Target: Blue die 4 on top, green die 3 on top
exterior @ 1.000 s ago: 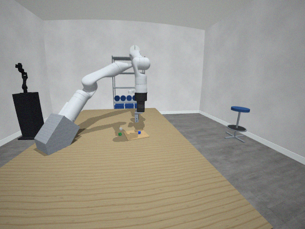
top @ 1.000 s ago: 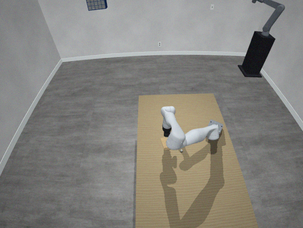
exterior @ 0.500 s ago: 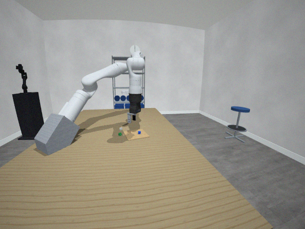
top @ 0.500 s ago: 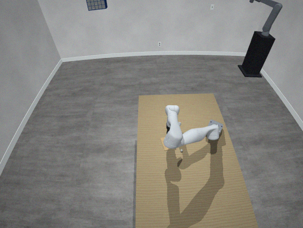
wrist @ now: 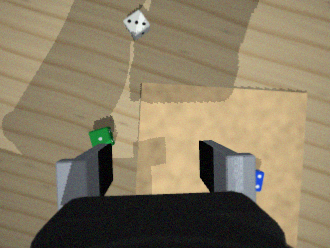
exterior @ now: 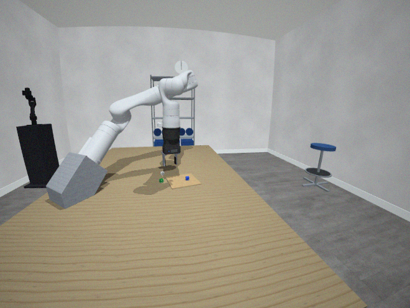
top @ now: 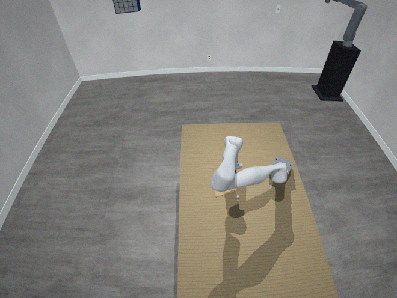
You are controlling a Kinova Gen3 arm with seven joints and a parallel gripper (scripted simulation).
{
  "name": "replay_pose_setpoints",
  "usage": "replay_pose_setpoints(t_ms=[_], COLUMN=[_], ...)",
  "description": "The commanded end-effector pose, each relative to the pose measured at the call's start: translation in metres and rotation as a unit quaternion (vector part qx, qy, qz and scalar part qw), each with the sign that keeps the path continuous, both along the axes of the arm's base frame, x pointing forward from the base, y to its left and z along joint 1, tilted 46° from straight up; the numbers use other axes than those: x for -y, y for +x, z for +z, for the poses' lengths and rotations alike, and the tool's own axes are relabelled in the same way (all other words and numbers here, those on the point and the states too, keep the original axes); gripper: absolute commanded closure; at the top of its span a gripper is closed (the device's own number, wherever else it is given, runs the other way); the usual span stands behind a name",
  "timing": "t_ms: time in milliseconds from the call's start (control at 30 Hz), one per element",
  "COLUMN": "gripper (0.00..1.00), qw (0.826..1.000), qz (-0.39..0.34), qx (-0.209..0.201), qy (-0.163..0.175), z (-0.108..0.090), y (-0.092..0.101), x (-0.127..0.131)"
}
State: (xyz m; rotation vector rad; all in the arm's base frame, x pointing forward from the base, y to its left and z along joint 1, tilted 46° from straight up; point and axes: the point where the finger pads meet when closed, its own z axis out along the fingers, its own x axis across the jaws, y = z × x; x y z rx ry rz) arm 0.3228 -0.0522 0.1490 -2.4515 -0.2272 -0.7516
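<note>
My gripper (wrist: 156, 160) (exterior: 169, 162) is open and empty, pointing straight down above the left part of the tan mat (wrist: 225, 115) (exterior: 180, 184). The green die (wrist: 100, 136) (exterior: 161, 180) lies on the bare table just left of the mat's edge, at my left fingertip, with one pip facing the wrist camera. The blue die (wrist: 259, 180) (exterior: 186, 177) lies on the mat, mostly hidden behind my right finger. The white die (wrist: 136, 25) (exterior: 161, 172) lies on the table beyond the mat's corner. In the top view the arm hides the green and blue dice; the white die and part of the mat show.
The robot's grey base block (exterior: 76, 180) stands on the wooden table (exterior: 199, 248) to the left of the dice. A shelf (exterior: 190, 112) stands behind the table, a blue stool (exterior: 319, 165) to the right and a black pedestal (exterior: 38, 155) to the left, all on the floor.
</note>
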Motion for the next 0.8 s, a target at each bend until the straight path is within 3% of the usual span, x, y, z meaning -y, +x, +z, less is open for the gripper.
replay_pose_setpoints(t_ms=[0,200,300,767], gripper=[0.0,0.0,0.0,0.0], qw=[0.998,0.976,0.97,0.864], qz=[-0.042,-0.149,-0.166,-0.351], qx=[-0.039,-0.124,-0.137,-0.276], qy=[0.029,0.101,0.112,0.233], z=[-0.007,-0.013,-0.014,-0.025], y=[-0.008,-0.017,-0.019,-0.032], x=[-0.002,-0.007,-0.008,-0.012])
